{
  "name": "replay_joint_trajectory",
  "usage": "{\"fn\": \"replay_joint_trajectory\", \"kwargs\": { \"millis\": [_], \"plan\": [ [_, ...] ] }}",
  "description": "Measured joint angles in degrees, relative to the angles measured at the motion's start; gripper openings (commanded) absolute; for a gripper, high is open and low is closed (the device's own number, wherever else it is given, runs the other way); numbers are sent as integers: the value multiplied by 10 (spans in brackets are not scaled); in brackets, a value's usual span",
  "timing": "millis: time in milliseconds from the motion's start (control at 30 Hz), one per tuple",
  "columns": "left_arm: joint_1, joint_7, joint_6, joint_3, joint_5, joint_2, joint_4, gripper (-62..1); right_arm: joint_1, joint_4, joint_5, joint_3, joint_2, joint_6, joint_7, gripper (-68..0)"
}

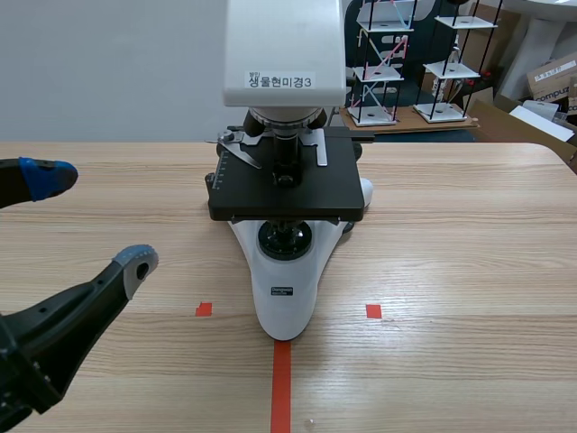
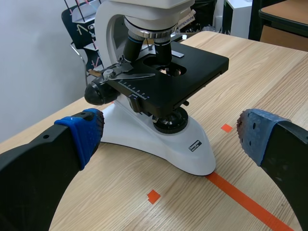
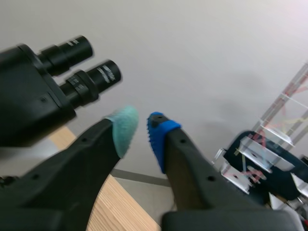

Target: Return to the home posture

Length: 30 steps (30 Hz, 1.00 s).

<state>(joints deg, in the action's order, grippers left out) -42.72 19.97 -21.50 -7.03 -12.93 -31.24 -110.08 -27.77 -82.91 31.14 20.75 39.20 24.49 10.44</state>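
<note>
The microscope stands upright at the middle of the table, its white foot resting on the end of the orange-red tape line. In the left wrist view it sits ahead of the left gripper, framed by the wide-open jaws, which touch nothing and hold nothing. The right gripper is raised just beside the black eyepieces, its pads drawn almost together with only a thin gap, empty. Shelving racks stand beyond the table.
</note>
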Motion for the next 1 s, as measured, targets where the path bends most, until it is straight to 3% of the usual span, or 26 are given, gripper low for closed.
{"fn": "replay_joint_trajectory", "kwargs": {
  "millis": [200,267,333,633,1000],
  "plan": [
    [0,0,0,0,0,0,0,-28,157,-76,0,-94,10,-80,12,-122],
    [0,0,0,0,0,0,0,-28,222,-102,0,-113,15,-108,34,-59],
    [0,0,0,0,0,0,0,-28,290,-123,0,-133,16,-118,53,-21],
    [0,0,0,0,0,0,0,-28,574,-196,1,-177,35,-116,78,-4],
    [0,0,0,0,0,0,0,-28,753,-243,26,-204,38,-116,118,-4]
  ]
}}
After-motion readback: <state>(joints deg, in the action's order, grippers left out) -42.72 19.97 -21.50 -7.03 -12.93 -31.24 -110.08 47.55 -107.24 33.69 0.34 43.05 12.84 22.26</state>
